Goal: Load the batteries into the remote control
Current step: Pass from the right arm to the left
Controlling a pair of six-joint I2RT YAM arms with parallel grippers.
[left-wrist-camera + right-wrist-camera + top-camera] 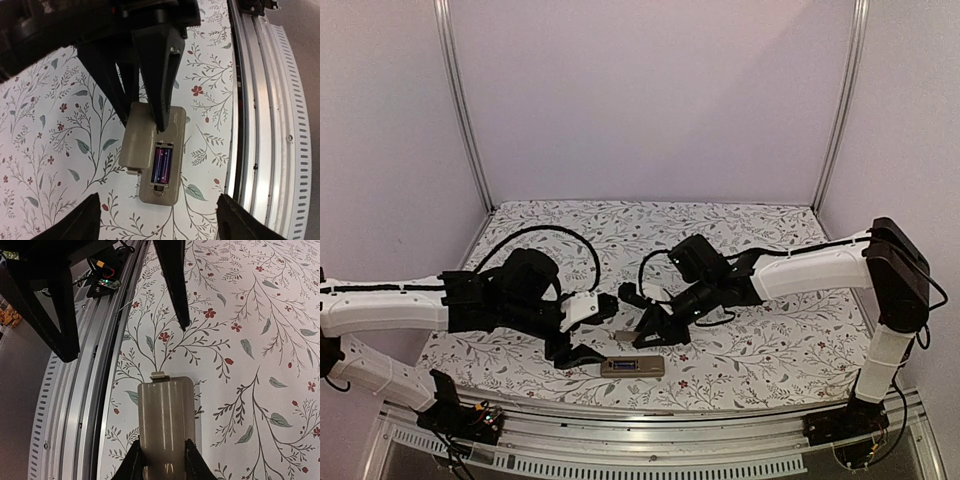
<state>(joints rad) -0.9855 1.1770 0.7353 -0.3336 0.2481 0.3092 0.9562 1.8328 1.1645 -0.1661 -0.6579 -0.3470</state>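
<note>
right end effector [162,444] pinching cover [165,400]; left end effector [159,199] spread wide

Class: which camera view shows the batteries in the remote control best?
Left wrist: it looks straight into the open recess of the remote control, where the batteries lie. Top external shows the remote as a small bar, cells indistinct. Right wrist shows the cover, no batteries.
</note>
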